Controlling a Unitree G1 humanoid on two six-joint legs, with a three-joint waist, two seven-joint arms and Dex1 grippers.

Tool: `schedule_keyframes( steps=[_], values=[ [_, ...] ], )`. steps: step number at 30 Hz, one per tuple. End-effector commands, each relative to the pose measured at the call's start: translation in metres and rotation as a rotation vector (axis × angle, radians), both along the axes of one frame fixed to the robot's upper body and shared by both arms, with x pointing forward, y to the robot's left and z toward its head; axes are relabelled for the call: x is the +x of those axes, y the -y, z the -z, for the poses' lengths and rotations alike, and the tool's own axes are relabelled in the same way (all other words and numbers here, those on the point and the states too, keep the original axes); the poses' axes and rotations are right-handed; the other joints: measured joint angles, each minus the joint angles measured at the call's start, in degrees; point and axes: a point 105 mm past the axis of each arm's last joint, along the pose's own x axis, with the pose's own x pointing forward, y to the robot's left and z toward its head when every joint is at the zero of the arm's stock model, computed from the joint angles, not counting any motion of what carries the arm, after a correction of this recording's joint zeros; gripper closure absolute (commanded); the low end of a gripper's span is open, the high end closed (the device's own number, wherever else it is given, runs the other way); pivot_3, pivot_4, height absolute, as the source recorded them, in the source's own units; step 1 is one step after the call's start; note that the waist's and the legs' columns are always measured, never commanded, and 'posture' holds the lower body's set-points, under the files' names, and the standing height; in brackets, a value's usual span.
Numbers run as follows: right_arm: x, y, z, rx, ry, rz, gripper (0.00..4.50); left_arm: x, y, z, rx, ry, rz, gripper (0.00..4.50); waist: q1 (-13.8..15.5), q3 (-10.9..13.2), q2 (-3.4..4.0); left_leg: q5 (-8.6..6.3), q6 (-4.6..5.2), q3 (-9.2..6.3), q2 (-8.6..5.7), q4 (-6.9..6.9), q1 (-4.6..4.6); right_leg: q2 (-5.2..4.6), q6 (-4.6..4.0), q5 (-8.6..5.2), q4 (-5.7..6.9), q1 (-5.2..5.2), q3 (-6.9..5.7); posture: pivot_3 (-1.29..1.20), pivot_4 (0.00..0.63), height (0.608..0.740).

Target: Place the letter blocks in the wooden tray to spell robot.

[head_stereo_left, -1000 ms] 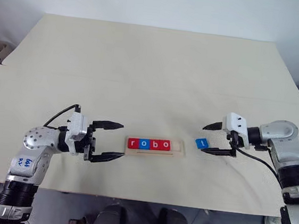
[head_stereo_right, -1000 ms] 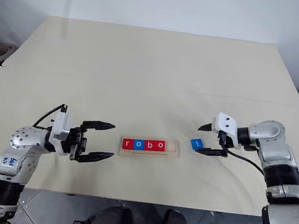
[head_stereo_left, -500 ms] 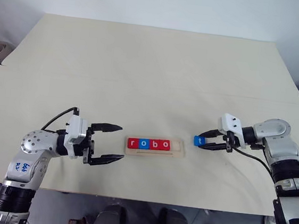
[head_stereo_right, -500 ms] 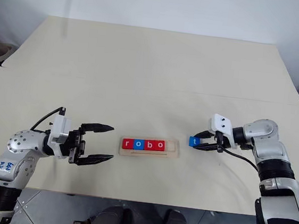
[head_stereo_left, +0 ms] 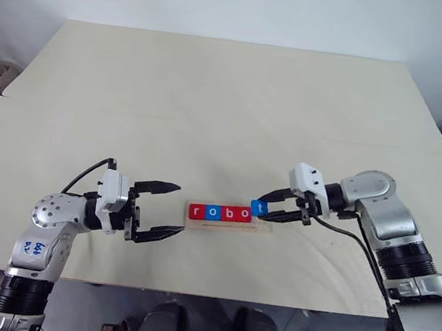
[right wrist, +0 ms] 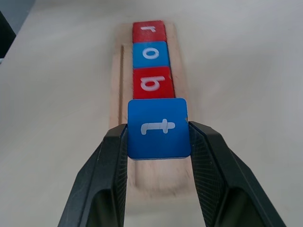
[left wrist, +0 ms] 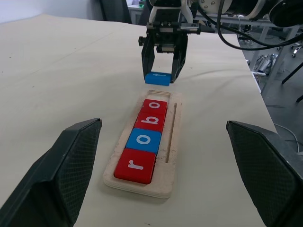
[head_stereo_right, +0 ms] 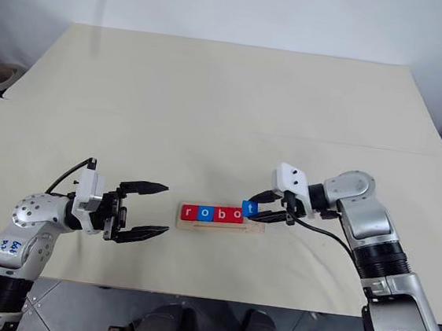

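**Blue t block held over the open end of the wooden tray**

We see a cream counter (head_stereo_left: 227,103) with the wooden tray (left wrist: 171,156) lying near its front edge; we use the tray as our landmark. Four letter blocks sit in a row in the tray: a red r (left wrist: 135,166), a blue o (left wrist: 144,140), a red b (left wrist: 150,121) and a red o (left wrist: 155,106). The right tool (head_stereo_left: 271,205) reaches in from the tray's right end, its two black fingers (right wrist: 113,165) clamped on the sides of a blue t block (right wrist: 158,127). That block hangs just above the tray's last, unfilled slot, beside the second o. The left tool (head_stereo_left: 163,208) hovers just off the tray's left end, fingers spread wide and gripping nothing.
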Motion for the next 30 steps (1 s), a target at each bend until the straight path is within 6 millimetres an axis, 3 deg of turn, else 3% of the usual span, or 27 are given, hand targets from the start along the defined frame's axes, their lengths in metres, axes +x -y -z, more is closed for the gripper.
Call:
schedule_keyframes(
  steps=[1,13,22,30],
  values=[
    [-0.002,-0.001,-0.002,-0.013,0.027,-0.02,3.04,-0.002,-0.003,-0.006,-0.014,0.036,-0.015,0.0,0.0,0.0,0.0,0.0,0.0,0.0,-0.01,0.0,0.0,0.0,0.0,0.0,0.0,0.0,0.0,0.0,0.15,0.74],
    [0.002,0.004,0.006,-0.046,0.005,0.0,3.04,-0.002,-0.005,-0.006,-0.019,0.044,-0.034,0.0,0.0,0.0,0.0,0.0,0.0,0.0,0.0,0.0,0.0,0.0,0.0,0.0,0.01,0.0,-0.01,0.0,0.15,0.74],
    [0.004,0.007,0.008,-0.051,0.005,0.018,0.02,-0.002,-0.006,-0.006,-0.019,0.046,-0.036,0.0,0.0,0.0,0.0,0.0,0.0,0.0,0.0,0.0,0.0,0.0,0.0,0.0,0.0,0.0,0.0,0.0,0.15,0.74],
    [0.002,0.01,-0.009,0.013,0.037,0.022,0.02,-0.002,-0.007,-0.006,-0.021,0.046,-0.04,0.0,0.0,0.0,0.0,0.0,0.0,0.0,0.0,0.0,0.0,0.0,0.0,0.0,0.0,0.0,0.0,0.0,0.15,0.74]
  ],
)
